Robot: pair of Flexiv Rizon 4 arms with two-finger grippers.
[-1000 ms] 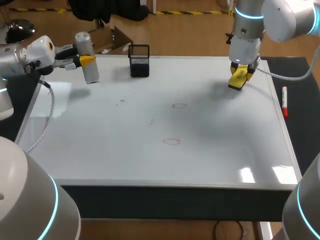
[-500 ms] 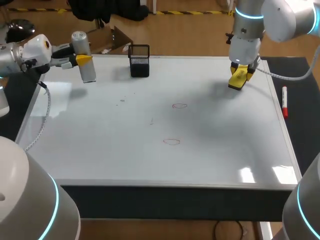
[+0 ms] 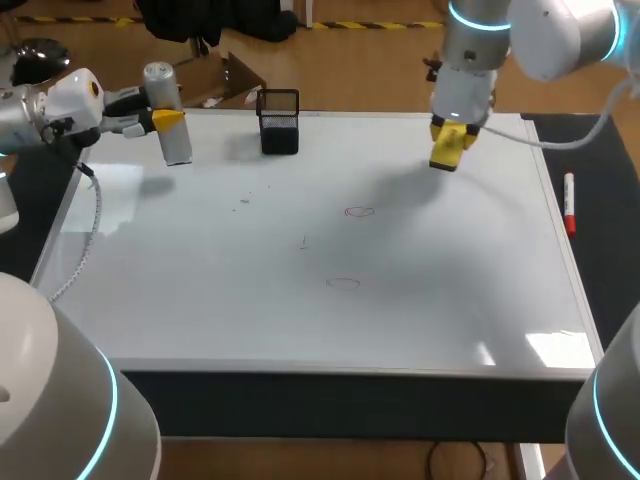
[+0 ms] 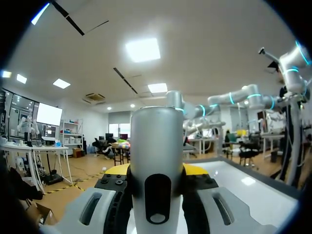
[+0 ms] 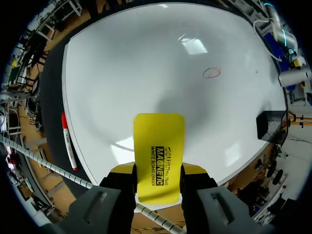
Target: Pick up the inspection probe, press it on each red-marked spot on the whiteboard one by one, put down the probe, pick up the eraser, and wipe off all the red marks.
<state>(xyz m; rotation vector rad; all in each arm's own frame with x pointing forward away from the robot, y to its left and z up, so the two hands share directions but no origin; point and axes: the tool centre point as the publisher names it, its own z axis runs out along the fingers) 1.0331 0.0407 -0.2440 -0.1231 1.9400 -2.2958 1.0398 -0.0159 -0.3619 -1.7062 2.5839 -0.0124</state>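
Observation:
My left gripper (image 3: 168,119) is shut on the silver cylindrical probe (image 3: 166,112) and holds it upright above the whiteboard's (image 3: 450,300) far left corner. In the left wrist view the probe (image 4: 151,161) stands between the fingers of that gripper (image 4: 156,171). My right gripper (image 3: 452,135) is shut on the yellow eraser (image 3: 447,152), held above the board's far right part. In the right wrist view the eraser (image 5: 159,156) sticks out ahead of the gripper (image 5: 158,170). One red ring (image 3: 359,211) is mid-board, a fainter one (image 3: 343,283) nearer me. Ahead of the eraser one red ring (image 5: 211,72) shows.
A black mesh holder (image 3: 279,121) stands at the board's far edge, to the right of the probe. A red marker (image 3: 569,203) lies on the dark strip beyond the board's right edge, also in the right wrist view as the marker (image 5: 68,142).
My right arm has carried the eraser toward the far edge and to the left. My left arm shifted the probe slightly back and left, then held still.

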